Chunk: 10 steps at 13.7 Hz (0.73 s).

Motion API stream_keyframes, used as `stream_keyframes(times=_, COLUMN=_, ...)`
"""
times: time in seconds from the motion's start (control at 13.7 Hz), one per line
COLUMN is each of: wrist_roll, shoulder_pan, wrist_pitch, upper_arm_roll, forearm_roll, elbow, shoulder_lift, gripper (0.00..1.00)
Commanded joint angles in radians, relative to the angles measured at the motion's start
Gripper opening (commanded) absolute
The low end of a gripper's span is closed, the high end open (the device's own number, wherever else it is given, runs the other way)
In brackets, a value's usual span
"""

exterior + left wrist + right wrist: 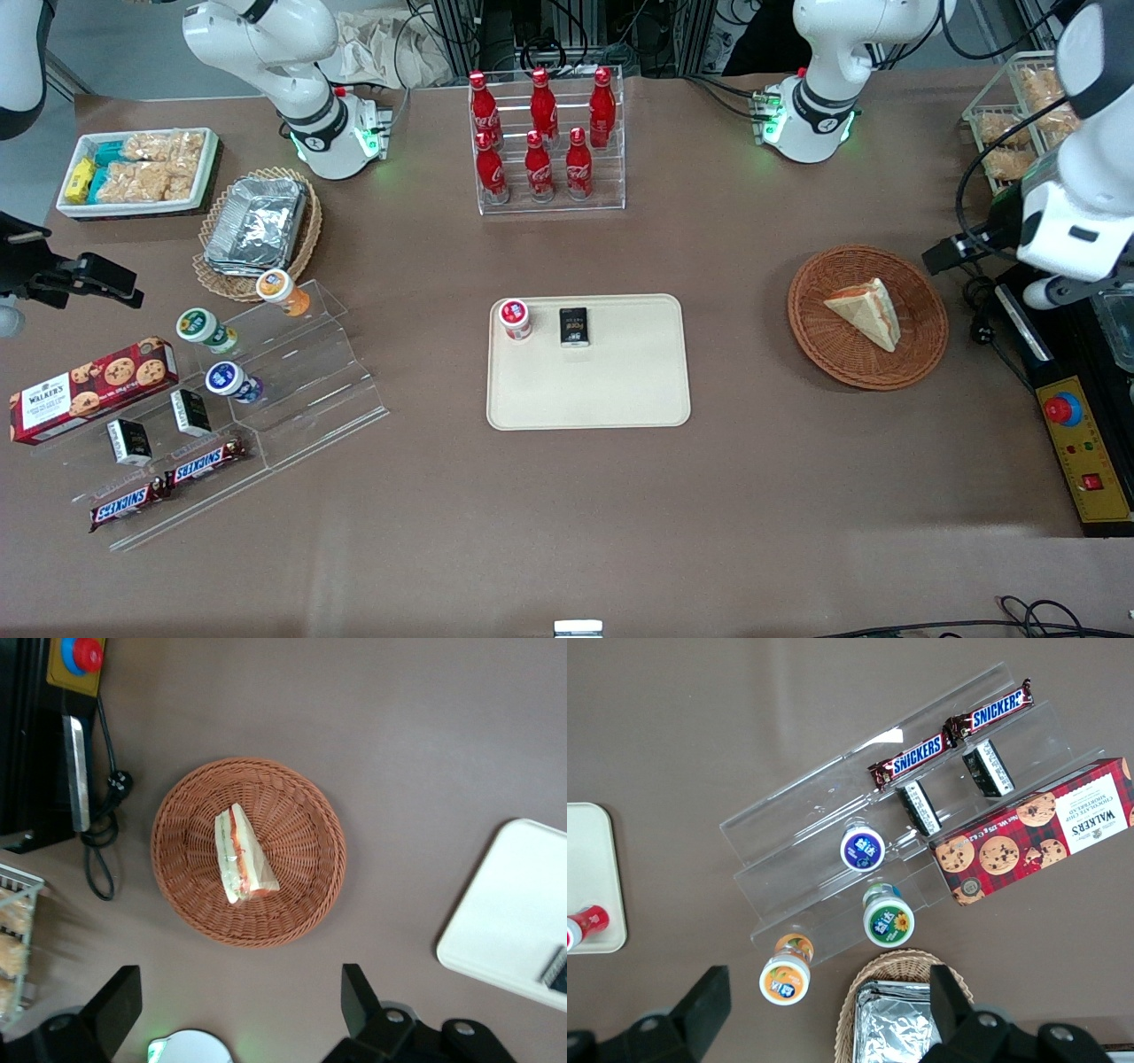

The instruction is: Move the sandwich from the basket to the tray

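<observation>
My end effector (239, 1005) hung above the bench (762, 496), released, its two dark fingers (359, 997) spread wide apart with nothing between them and touching nothing. From my wrist I looked straight down on the basket (306, 797), the round reddish-brown wicker one, which sat toward my end of the bench. The sandwich (241, 853) lay inside it near the middle, a pale bread wedge resting on the weave with its red-orange filling showing along one edge. In the front view the same sandwich (866, 311) lay in the basket (815, 341) with its point aimed toward the front camera. The tray (589, 390), cream-beige with rounded corners, lay flat at the middle of the bench, well apart from the basket with bare brown surface between them; one end of the tray (496, 921) showed from my wrist. On the tray stood a small red-lidded cup (515, 318) and, just beside it, a small black packet (574, 326), both along the edge farther from the front camera. A clear rack of red bottles (542, 133) stood farther from the front camera than the tray. A yellow control box with a red button (1063, 409) sat at my end of the bench, beside the basket.
</observation>
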Motion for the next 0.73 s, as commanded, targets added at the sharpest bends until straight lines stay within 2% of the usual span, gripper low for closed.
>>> stream_keyframes(times=0.0, wrist_roll=-0.137, shoulder_pan=0.001, wrist_pitch=0.197, upper_arm_roll=0.039, forearm_roll=-0.004, elbow=-0.263, shoulder_lift=-0.128, gripper=1.00)
stream_keyframes(times=0.36, wrist_roll=-0.402, shoulder_pan=0.001, wrist_pitch=0.483, upper_arm_roll=0.040, forearm_roll=-0.005, elbow=-0.491, shoulder_lift=-0.113, gripper=1.00)
stream_keyframes(times=0.66, wrist_roll=-0.458, shoulder_pan=0.004, wrist_pitch=0.550, upper_arm_roll=0.051, forearm_roll=-0.001, elbow=-0.544, shoulder_lift=-0.061, gripper=1.00)
